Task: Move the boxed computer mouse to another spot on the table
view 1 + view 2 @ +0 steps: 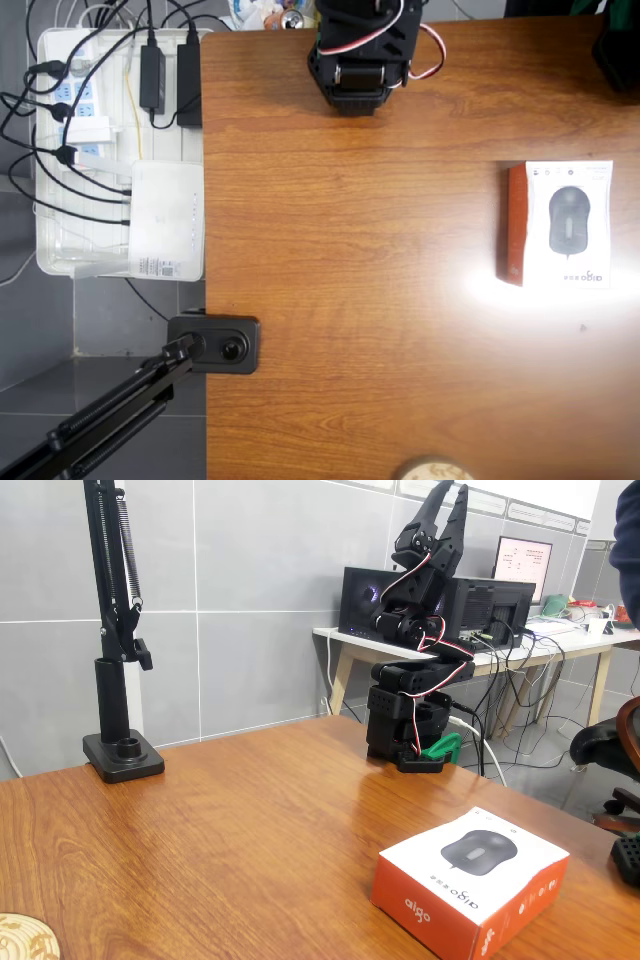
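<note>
The boxed computer mouse (565,225) lies flat near the right edge of the table (350,260) in the overhead view, its orange-red side facing left. In the fixed view the box (470,880) sits at the front right of the table (250,810). The black arm (360,55) is folded up at the table's far edge, well away from the box. My gripper (450,495) points straight up above the arm's base, its fingers a little apart and open, with nothing between them.
Left of the table, a white tray (60,150) holds power strips, cables and a white router-like device (167,220). A black stand base (215,343) (122,755) sits on the table's edge. A round cork coaster (432,470) (20,935) lies at the near edge.
</note>
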Robot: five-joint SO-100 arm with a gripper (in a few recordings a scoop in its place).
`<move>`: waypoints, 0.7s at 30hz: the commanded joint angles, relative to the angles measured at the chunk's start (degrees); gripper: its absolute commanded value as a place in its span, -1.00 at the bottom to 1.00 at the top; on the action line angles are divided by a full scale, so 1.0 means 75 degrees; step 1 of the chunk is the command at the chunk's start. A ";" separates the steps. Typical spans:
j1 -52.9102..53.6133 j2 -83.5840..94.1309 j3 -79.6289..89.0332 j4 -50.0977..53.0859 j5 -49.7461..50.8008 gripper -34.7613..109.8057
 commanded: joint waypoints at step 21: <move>-0.6035 -0.7957 -1.2328 1.9734 0.2332 -0.38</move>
